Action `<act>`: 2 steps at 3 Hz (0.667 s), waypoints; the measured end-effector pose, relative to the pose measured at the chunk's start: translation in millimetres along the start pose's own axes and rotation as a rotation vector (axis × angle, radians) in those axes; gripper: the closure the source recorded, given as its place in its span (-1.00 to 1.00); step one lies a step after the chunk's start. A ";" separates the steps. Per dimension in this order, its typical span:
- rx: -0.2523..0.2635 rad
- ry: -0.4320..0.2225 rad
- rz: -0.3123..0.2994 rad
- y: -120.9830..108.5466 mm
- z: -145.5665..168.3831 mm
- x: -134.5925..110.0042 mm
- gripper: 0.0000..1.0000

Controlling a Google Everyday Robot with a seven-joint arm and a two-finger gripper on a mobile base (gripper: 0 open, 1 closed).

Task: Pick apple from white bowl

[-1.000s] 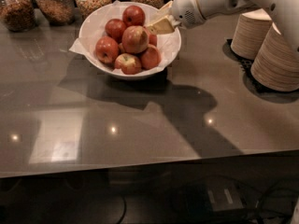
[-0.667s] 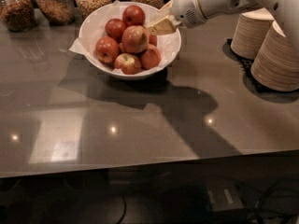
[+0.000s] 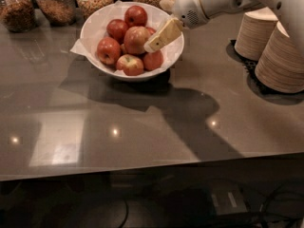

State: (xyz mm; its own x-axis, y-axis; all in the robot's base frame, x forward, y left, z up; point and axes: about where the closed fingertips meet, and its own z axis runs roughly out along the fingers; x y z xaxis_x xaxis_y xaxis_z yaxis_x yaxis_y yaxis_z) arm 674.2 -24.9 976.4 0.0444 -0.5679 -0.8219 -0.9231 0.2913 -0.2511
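The white bowl (image 3: 92, 32), lined with crumpled white paper, stands at the back middle of the grey table. It holds several apples. The apple (image 3: 136, 38), the largest and palest with a red-orange blush, lies on top near the bowl's middle. Smaller red apples lie around it. My gripper (image 3: 155, 42) reaches in from the upper right over the bowl's right rim. Its beige tip is right beside the apple's right side, at or near touching. The white arm (image 3: 213, 1) hides the bowl's far right rim.
Several glass jars of dry food (image 3: 54, 4) line the back edge behind the bowl. Two stacks of beige paper bowls (image 3: 280, 56) stand on a black mat at the right. The table's front edge (image 3: 142, 167) runs across the lower part of the view.
My gripper has opened wide, and its tip now sits against the pale apple's right side. The apples and bowl have not moved.
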 end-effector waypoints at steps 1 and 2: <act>-0.013 0.004 -0.004 -0.3 7.0 -1.8 -0.90; -0.037 0.011 -0.010 2.7 17.5 -4.6 -0.55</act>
State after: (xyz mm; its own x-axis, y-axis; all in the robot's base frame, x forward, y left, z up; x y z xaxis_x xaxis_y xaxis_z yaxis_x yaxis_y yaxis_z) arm 678.2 -8.0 970.6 0.0500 -0.5794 -0.8135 -0.9360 0.2570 -0.2406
